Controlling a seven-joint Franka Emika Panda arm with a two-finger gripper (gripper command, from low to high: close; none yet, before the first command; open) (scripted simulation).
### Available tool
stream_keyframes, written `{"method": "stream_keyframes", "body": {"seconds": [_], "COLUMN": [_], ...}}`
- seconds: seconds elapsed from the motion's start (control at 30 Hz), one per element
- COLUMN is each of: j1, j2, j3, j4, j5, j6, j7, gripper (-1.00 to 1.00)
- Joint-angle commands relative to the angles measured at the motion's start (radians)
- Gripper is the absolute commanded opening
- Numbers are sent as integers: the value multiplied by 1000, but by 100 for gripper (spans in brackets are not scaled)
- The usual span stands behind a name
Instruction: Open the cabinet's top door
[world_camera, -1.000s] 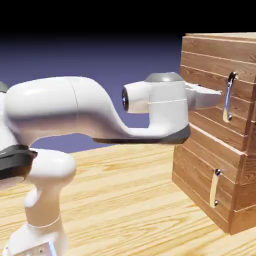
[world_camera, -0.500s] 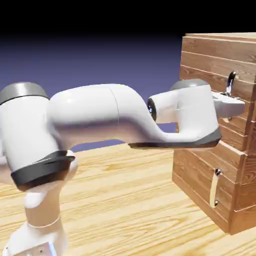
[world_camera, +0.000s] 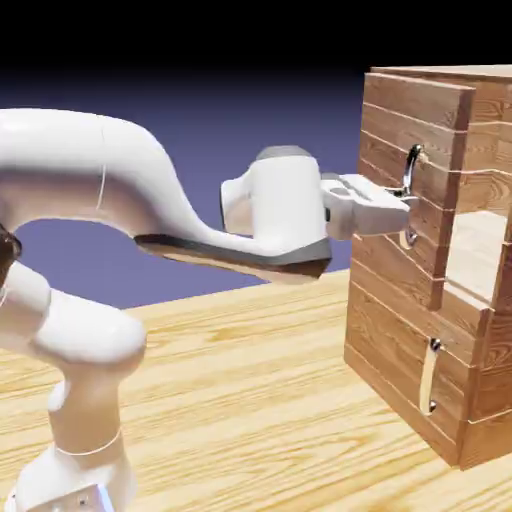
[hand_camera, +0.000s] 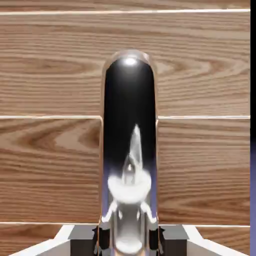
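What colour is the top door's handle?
Shiny silver metal handle with dark reflections; clearest in the hand view.

We see the cabinet (world_camera: 470, 380) at the right on the table (world_camera: 250, 400), its top door (world_camera: 410, 180) ajar above the smaller door (world_camera: 410, 370), the arm (world_camera: 200, 210) left of it.

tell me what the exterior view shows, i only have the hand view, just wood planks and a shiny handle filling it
Observer: The top door has swung out from the cabinet, leaving a gap with the pale inside showing.
Operator: gripper on the right handle?
Observer: Yes. The gripper is closed on the long curved handle of the top door.
Operator: and the lower door?
Observer: The smaller door sits flush and shut, and its short handle is untouched.
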Motion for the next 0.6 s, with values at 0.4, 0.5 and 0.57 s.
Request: {"method": "stream_keyframes", "body": {"seconds": [0.4,0.5,0.57], "j1": [-400,-426,-435], "j2": [-61,-110,-139], "j3": [467,555,613], "j4": [-208,-258,-286], "j5": [372,502,589], "j6": [-130,-201,-253], "j7": [-39,-97,-132], "gripper": [-100,-100,-100]}}
